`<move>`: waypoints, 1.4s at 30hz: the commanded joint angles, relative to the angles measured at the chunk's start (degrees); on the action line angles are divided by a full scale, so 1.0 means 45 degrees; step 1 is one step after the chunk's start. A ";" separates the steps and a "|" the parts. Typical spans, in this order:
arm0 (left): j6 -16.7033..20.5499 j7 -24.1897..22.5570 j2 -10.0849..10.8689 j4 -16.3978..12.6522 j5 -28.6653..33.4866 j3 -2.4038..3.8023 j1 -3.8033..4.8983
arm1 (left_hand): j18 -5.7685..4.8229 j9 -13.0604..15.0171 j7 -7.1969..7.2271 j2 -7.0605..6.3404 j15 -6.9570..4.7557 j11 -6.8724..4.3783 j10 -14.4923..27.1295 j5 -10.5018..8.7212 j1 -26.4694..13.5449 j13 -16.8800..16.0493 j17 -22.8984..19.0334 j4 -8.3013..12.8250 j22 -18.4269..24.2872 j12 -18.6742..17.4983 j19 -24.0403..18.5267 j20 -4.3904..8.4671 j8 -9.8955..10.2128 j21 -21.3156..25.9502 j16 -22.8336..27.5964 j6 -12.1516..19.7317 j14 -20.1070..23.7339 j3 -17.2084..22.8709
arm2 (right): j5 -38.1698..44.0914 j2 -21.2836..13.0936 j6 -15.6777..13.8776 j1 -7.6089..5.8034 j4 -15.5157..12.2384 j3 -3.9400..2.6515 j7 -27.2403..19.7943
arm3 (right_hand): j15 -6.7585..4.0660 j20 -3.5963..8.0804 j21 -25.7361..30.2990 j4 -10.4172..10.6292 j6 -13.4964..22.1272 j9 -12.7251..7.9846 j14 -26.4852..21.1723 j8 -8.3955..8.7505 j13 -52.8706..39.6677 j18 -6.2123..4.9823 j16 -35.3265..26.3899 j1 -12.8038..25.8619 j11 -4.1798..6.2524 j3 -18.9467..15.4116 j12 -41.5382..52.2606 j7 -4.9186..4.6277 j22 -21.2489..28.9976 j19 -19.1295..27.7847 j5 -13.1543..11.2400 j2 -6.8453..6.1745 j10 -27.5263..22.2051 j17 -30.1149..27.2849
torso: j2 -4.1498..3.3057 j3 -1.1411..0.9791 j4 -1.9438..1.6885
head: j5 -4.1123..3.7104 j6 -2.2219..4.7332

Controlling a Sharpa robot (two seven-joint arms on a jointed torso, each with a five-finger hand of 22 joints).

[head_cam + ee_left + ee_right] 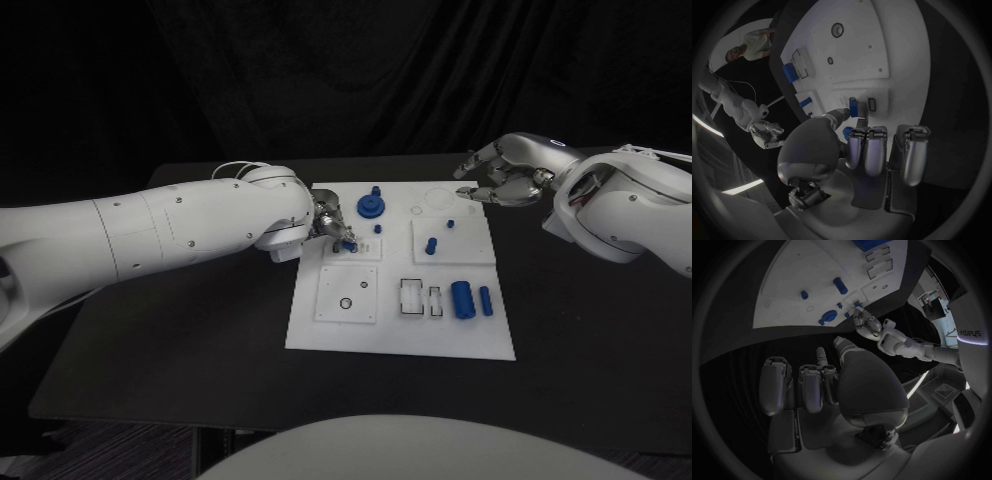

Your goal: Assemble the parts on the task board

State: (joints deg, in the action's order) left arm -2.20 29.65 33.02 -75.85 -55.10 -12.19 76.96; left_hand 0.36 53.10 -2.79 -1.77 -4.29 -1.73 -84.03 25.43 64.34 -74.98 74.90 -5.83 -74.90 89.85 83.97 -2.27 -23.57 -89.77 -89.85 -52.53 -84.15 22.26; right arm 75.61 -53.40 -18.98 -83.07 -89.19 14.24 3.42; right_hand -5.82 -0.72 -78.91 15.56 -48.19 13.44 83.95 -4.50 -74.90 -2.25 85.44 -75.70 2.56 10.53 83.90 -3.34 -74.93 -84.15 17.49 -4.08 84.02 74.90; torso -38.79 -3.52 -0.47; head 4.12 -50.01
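Observation:
The white task board lies in the middle of the black table. My left hand hovers over the board's back left part and pinches a small blue part just above a square plate. The left wrist view shows that blue part between thumb and a finger of the left hand, close to a small slot. My right hand hangs over the board's back right corner, fingers loosely bent and apart, holding nothing; the right hand is also seen in its own wrist view.
A round blue piece with a peg stands at the board's back. Small blue pegs sit mid-board. A large blue cylinder and a slimmer one lie front right, beside two empty frames. A holed square plate is front left.

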 commanded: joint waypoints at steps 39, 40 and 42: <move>-0.0274 -0.0251 -0.0146 0.0080 -0.0061 -0.0001 -0.0035 | -0.0080 0.0216 -0.0019 0.0274 0.0168 0.0167 -0.1326 -0.1945 -0.0812 -0.3337 0.3355 -0.0036 -0.3355 0.0034 0.1341 -0.0151 0.0578 -0.0052 -0.0033 -0.0232 -0.1300 0.0019 | 0.0009 0.0033 0.0089 0.0054 0.0025 -0.0009 0.0288 | 0.0116 -0.0099 0.0077 -0.0048 -0.0086 -0.0022 0.1023 -0.0041 -0.1981 -0.0065 -0.0068 -0.0081 -0.0125 0.0041 -0.0081 0.0009 -0.2604 -0.0267 0.0015 0.0001 0.0280 0.1901 | 0.0003 -0.0016 0.0018 | 0.0019 0.0002; -0.0281 -0.0268 -0.0151 0.0079 -0.0061 -0.0001 -0.0035 | -0.0080 0.0220 -0.0025 0.0279 0.0170 0.0173 -0.1326 -0.2009 -0.0845 -0.3337 0.3355 -0.0056 -0.3355 0.0034 0.1341 -0.0153 0.0608 -0.0052 -0.0033 -0.0241 -0.1300 -0.0010 | 0.0009 0.0034 0.0095 0.0054 0.0026 -0.0009 0.0290 | 0.0116 -0.0099 0.0077 -0.0048 -0.0086 -0.0022 0.1023 -0.0041 -0.1981 -0.0065 -0.0068 -0.0081 -0.0125 0.0041 -0.0081 0.0009 -0.2604 -0.0267 0.0015 0.0001 0.0280 0.1901 | -0.0001 -0.0017 0.0014 | 0.0018 0.0002; -0.0299 -0.0290 -0.0156 0.0078 -0.0061 -0.0001 -0.0035 | -0.0080 0.0232 -0.0039 0.0281 0.0177 0.0185 -0.1326 -0.2140 -0.0962 -0.3337 0.3355 -0.0135 -0.3355 0.0034 0.1341 -0.0163 0.0688 -0.0052 -0.0033 -0.0272 -0.1300 -0.0110 | 0.0009 0.0033 0.0101 0.0055 0.0024 -0.0009 0.0294 | 0.0116 -0.0099 0.0077 -0.0048 -0.0086 -0.0022 0.1023 -0.0041 -0.1981 -0.0065 -0.0068 -0.0081 -0.0125 0.0041 -0.0081 0.0009 -0.2604 -0.0267 0.0015 0.0001 0.0280 0.1901 | -0.0006 -0.0015 0.0008 | 0.0014 0.0002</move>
State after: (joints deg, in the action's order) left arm -2.75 29.48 32.45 -75.47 -55.11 -12.23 76.94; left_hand 0.35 54.19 -2.84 -0.53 -3.88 -1.32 -84.02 16.04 60.40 -74.98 74.93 -6.25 -74.93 89.85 83.97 -2.69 -20.71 -89.77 -89.85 -53.48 -84.15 21.84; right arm 75.60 -53.25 -18.72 -82.97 -89.11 14.26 3.51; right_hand -5.82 -0.93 -78.92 15.56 -48.19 13.40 83.95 -4.50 -74.90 -2.25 85.44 -75.70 2.56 10.53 83.92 -3.34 -74.91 -83.95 17.49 -4.08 84.02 74.90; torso -38.79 -3.57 -0.40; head 4.20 -50.01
